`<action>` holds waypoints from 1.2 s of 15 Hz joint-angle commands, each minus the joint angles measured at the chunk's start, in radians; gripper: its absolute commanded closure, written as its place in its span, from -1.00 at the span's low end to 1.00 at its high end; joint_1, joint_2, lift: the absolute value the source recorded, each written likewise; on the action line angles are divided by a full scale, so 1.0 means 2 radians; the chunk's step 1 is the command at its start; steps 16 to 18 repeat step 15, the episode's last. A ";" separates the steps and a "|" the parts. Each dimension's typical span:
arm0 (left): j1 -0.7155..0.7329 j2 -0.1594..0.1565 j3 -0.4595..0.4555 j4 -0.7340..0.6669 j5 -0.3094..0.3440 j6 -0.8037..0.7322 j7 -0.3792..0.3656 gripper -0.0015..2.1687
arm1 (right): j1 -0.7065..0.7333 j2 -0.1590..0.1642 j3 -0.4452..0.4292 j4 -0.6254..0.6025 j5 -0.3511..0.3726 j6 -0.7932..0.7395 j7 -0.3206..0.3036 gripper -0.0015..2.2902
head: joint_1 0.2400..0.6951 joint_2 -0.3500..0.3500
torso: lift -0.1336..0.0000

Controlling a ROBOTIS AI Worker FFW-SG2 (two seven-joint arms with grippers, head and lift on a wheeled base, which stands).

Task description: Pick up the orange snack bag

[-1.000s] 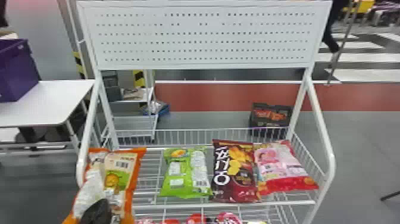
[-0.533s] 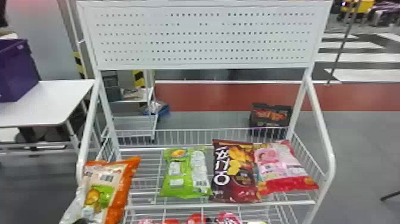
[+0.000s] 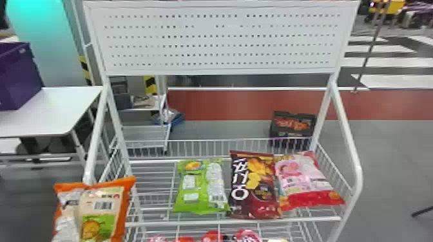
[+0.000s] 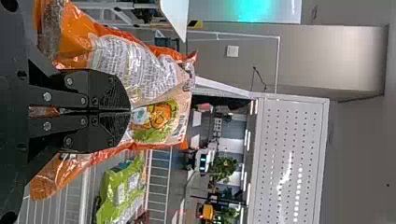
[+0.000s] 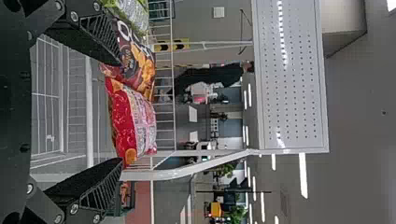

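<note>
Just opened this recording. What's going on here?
The robot's left gripper is shut on the orange snack bag, holding it up at the left side of the white rack. The green bag, brown bag and pink-and-red bag lie side by side on the rack. The right gripper is open and empty.

Snack bag (image 3: 104,206): your 10 o'clock, in your left gripper (image 4: 130,111)
Upper basket (image 3: 145,223): your 12 o'clock; left bag (image 3: 200,186) at 12, middle bag (image 3: 256,186) just beside it, right bag (image 3: 309,183) at 1
Packs (image 3: 214,236): your 12, beneath the basket
Table (image 3: 61,109): your 10, bin (image 3: 19,75) on it
Crate (image 3: 291,125): your 1, behind the basket
</note>
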 commanded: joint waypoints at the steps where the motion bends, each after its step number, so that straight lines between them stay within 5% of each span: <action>1: 0.003 -0.001 0.002 0.000 -0.001 -0.009 0.001 0.01 | -0.001 0.000 0.001 0.002 -0.001 0.000 0.000 -0.85 | 0.14 0.00 | 1.00; 18: 0.010 -0.001 0.007 0.004 0.000 -0.023 0.001 0.01 | 0.001 0.000 0.001 -0.001 0.000 -0.002 0.000 -0.85 | 0.14 0.00 | 1.00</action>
